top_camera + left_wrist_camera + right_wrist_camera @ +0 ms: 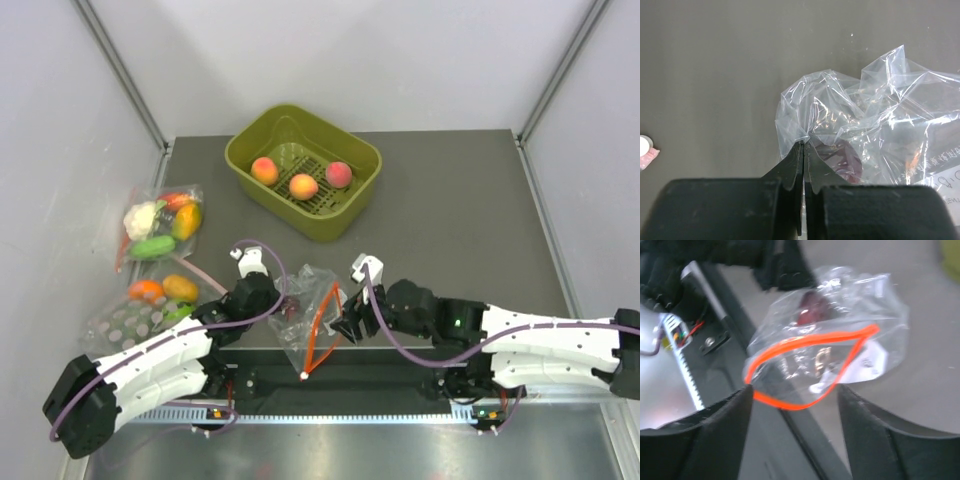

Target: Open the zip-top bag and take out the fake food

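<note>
At the table's [450, 200] near edge, the zip-top bag [305, 305] gapes; left hand [804, 147] pinches its thin, slippery, featherlight film; right hand [792, 400] spread near the stiffer orange zip strip [810, 342], likely the surer hold.

The top external view looks down on the whole worktop [460, 220] from high behind; both wrist views sit close, facing the zip-top bag [308, 298] from opposite sides.

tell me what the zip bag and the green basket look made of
zip-top bag: thin clear plastic film, glossy, judging by its sharp crinkles and white glare. green basket: probably rigid moulded plastic, going by its smooth olive walls, rounded rim and slotted floor.
</note>
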